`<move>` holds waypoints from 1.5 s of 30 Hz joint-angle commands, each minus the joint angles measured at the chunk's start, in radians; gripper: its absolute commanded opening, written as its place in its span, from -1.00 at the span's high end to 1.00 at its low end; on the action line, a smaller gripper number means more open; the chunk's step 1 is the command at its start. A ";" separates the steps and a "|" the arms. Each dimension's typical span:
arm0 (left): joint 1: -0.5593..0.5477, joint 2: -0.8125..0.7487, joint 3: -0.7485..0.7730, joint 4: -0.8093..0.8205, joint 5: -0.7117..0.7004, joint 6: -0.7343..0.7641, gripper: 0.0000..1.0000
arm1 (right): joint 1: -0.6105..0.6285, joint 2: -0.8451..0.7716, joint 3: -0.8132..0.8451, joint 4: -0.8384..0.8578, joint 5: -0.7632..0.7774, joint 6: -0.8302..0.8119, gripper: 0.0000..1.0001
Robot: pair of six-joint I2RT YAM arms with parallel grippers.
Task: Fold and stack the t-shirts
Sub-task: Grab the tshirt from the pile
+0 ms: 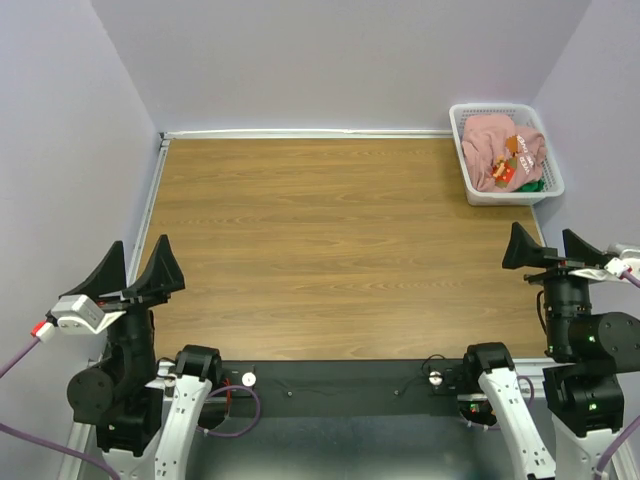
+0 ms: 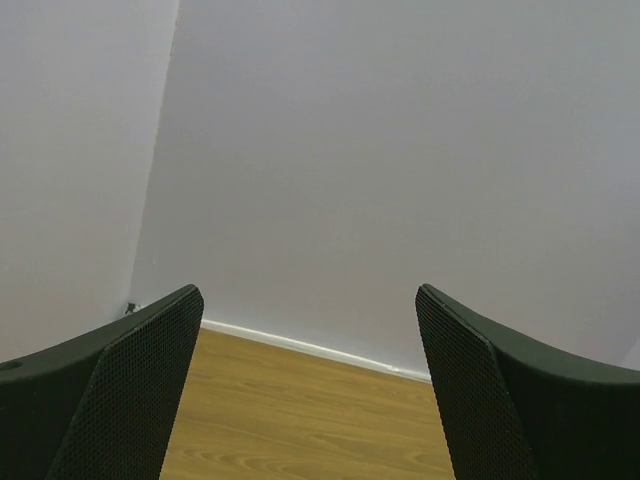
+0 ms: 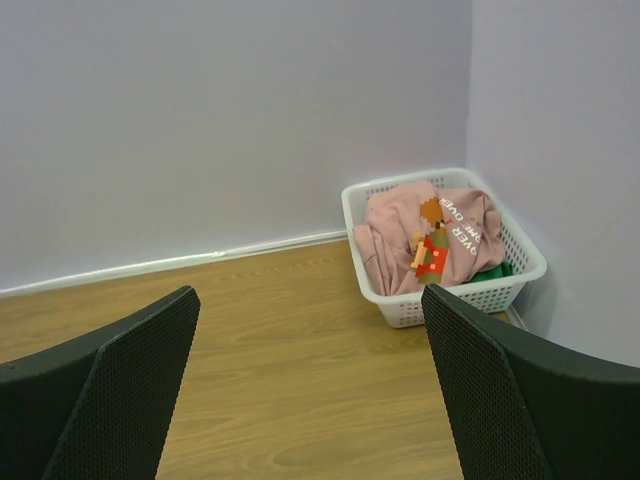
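I'm looking at robot test cell, lab-type setup. Plain pale-lilac wall panels (image 1: pixel 350 60) are boxing in brown wood-grain tabletop (image 1: pixel 340 250) on three sides. Two black-and-white robot arms are sitting bolted at near edge: left arm (image 1: pixel 125 365), right arm (image 1: pixel 580 345). Purple cables (image 1: pixel 18 354) are trailing off rig beside black mounting strip (image 1: pixel 340 385). White plastic lattice basket (image 1: pixel 507 196) is sitting in far right corner, holding crumpled dusty-pink cloth tee (image 1: pixel 488 150).

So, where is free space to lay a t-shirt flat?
The wooden tabletop is bare from the left wall to the lattice basket in the far right corner, and from the back wall to the open left gripper and right gripper. Only that corner is crowded: the pink t-shirt and green t-shirt fill the basket.
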 commanded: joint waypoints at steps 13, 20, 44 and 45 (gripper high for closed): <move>0.003 0.226 -0.118 0.080 0.124 -0.076 -0.91 | 0.004 0.326 0.005 0.016 -0.014 0.074 -1.00; 0.001 0.366 -0.158 0.125 0.168 -0.041 -0.91 | 0.004 0.857 0.285 0.028 0.191 0.085 -1.00; -0.077 0.302 -0.312 0.200 0.158 0.021 -0.90 | -0.321 1.798 0.827 0.134 0.037 0.180 -0.61; -0.078 0.305 -0.312 0.200 0.156 0.022 -0.90 | -0.324 1.808 0.826 0.137 0.026 0.176 -0.55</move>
